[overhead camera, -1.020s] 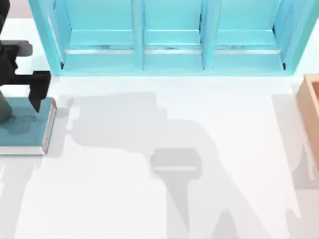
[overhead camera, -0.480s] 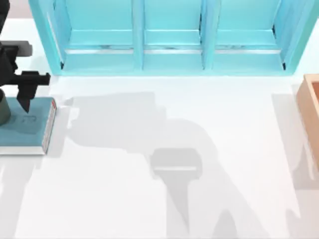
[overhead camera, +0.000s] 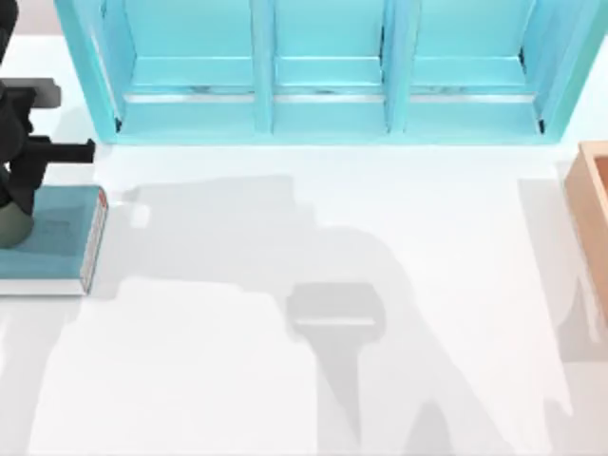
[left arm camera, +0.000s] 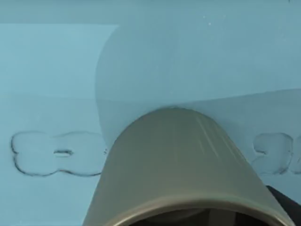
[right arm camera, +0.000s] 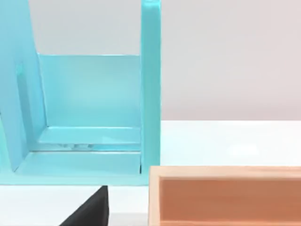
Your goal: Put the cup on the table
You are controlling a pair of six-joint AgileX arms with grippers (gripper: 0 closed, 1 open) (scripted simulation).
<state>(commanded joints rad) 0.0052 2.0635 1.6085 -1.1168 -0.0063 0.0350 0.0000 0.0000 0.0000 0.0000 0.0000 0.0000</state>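
The olive-grey cup (overhead camera: 9,225) stands on a teal book (overhead camera: 59,239) at the table's (overhead camera: 237,380) far left edge. My left gripper (overhead camera: 17,195) has closed in on the cup. In the left wrist view the cup (left arm camera: 178,165) looms close, its rim and dark hollow toward the camera. One dark finger (left arm camera: 285,208) sits beside the cup's wall, and the opposite wall is bare against the book cover (left arm camera: 51,70). A black part of my right gripper (right arm camera: 89,212) edges into the right wrist view.
A light-blue shelf unit (overhead camera: 323,85) with three bays spans the back of the table. A wooden box (overhead camera: 594,214) stands at the right edge, next to the shelf's end (right arm camera: 150,94) in the right wrist view. Broad white tabletop lies between book and box.
My left gripper's finger has swung left across the book, from its right edge to the cup. The cup has shifted right and toward the front; the book has not moved.
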